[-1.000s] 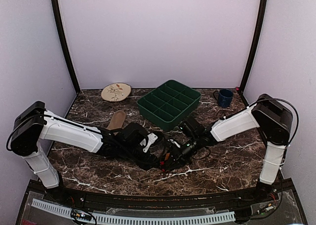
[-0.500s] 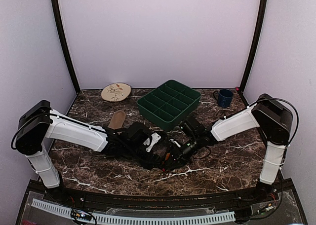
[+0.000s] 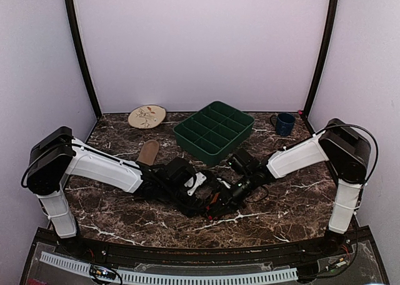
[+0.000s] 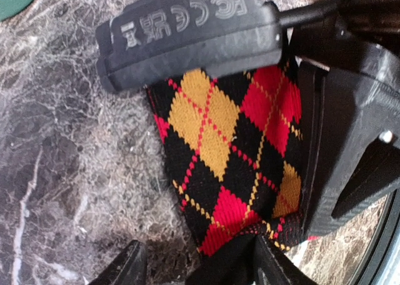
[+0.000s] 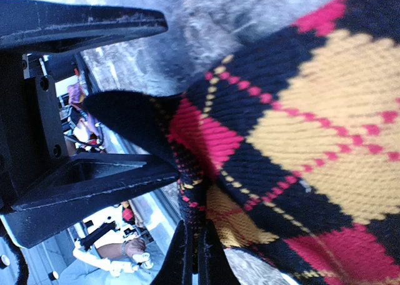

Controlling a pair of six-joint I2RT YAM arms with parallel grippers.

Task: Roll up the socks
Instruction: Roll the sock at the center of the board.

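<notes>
Argyle sock (image 4: 231, 154): knitted cloth, coarse visible stitches, matt. Tan sock (image 3: 148, 152), left of green tray (image 3: 214, 132): soft matt cloth. Tray: moulded plastic, dull sheen. Table (image 3: 294, 204) under tray: polished marble look, dark brown, white veins. Plate (image 3: 147, 116), far left of tray: matt beige, material unclear. Mug (image 3: 285, 124), right of tray: glossy blue. Left gripper (image 4: 197, 267): matt black plastic, faintly grainy.

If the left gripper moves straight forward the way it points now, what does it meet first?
The argyle sock: its end lies between the open jaws of the left gripper. Just beyond it, probably, is the right gripper, shut on the same sock; depth is unclear.
</notes>
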